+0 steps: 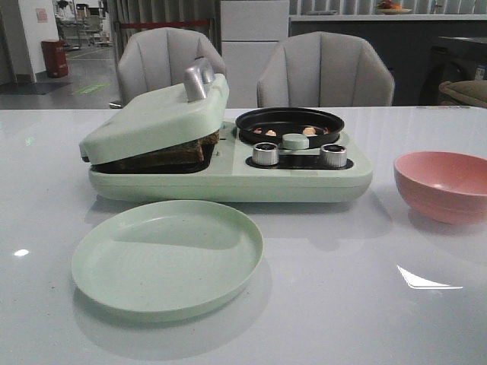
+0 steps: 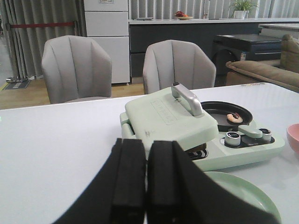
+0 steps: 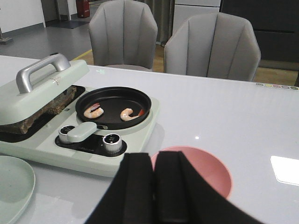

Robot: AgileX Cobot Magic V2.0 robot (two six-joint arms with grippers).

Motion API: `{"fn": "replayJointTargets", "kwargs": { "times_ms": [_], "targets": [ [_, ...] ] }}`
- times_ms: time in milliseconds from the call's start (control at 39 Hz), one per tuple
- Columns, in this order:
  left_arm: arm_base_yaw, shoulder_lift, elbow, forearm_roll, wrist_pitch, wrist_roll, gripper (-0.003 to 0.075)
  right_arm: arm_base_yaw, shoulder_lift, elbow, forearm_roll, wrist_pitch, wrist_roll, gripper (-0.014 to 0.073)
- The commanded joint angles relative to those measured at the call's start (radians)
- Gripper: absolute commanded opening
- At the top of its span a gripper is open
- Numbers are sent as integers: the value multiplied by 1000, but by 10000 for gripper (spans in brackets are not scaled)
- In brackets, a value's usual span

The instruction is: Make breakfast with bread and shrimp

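white table (image 1: 365,319) carries everything. two grey chairs (image 1: 326,70) stand behind it.

pale green breakfast maker (image 1: 228,179) sits mid-table, long side across the front view. its hinged lid (image 1: 156,118) with the silver handle (image 1: 198,80) is down but propped at a tilt on what's under it. the bread (image 1: 179,152) is sandwiched in that left compartment, only the dark crust edge visible between lid and base.

round green plate (image 1: 167,255) lies just in front of the maker, near side. pink bowl (image 1: 443,185) stands off the maker's right end, apart from it.

round black pan (image 1: 289,125) occupies the maker's right compartment. the shrimp (image 3: 127,114) lie in it, two curled pinkish pieces side by side, not touching. two silver knobs (image 1: 265,153) and a green slider sit in front of the pan.

left gripper (image 2: 146,177): fingers pressed together, nothing between them, hanging above the table on the plate side. right gripper (image 3: 155,186): fingers together, holding nothing, well above the table, short of the bowl on the near side.
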Motion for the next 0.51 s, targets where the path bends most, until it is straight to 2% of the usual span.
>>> {"fn": "replayJointTargets", "kwargs": {
  "times_ms": [0,487],
  "targets": [
    [-4,19,-25,-3,-77,-11,114,0,-2,-27,-3,-75,-8,135],
    [-4,19,-9,19,-81,-9,114,0,-2,-27,-3,-75,-8,135]
  ]
}}
